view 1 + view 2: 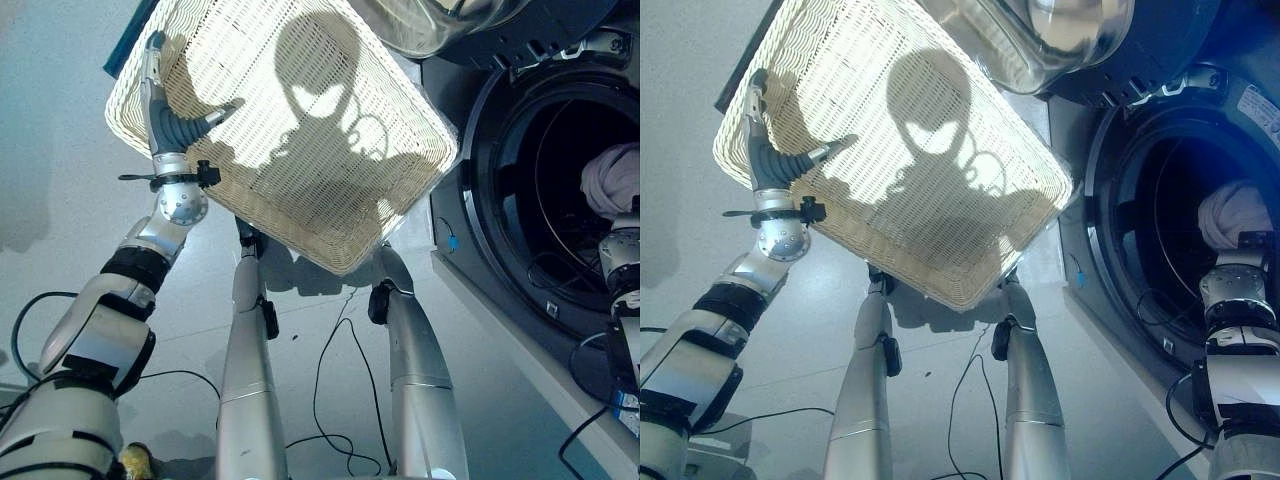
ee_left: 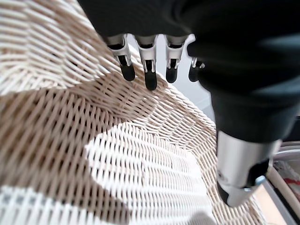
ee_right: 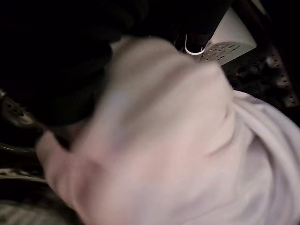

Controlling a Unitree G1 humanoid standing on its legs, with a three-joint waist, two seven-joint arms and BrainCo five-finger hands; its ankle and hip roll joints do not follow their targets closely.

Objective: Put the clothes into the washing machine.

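The wicker basket [image 1: 300,130] stood raised and tilted before the robot, its woven floor bare where visible, with nothing lying in it. The left hand [image 1: 165,115] sat at the basket's edge at about nine o'clock, its fingers [image 2: 150,77] reaching straight up along the wall and its thumb [image 1: 215,120] stretched out over the weave; in the left wrist view the fingers were straight and side by side against the wicker, not curled round it.

At three o'clock the washing machine [image 1: 1140,250] stood with its round opening uncovered, and its glass door [image 1: 1060,40] was swung wide at about one o'clock, above the basket's far corner. Inside the drum [image 1: 560,180] a bundle of pale clothes [image 1: 612,180] was bunched at the far right of the opening, well apart from the basket. The right arm reached up into the opening just below that bundle. In the right wrist view the pale cloth lay very close, hiding the hand; whether its fingers were spread or pinching the cloth could not be told.

The grey floor [image 1: 60,200] lay beneath.
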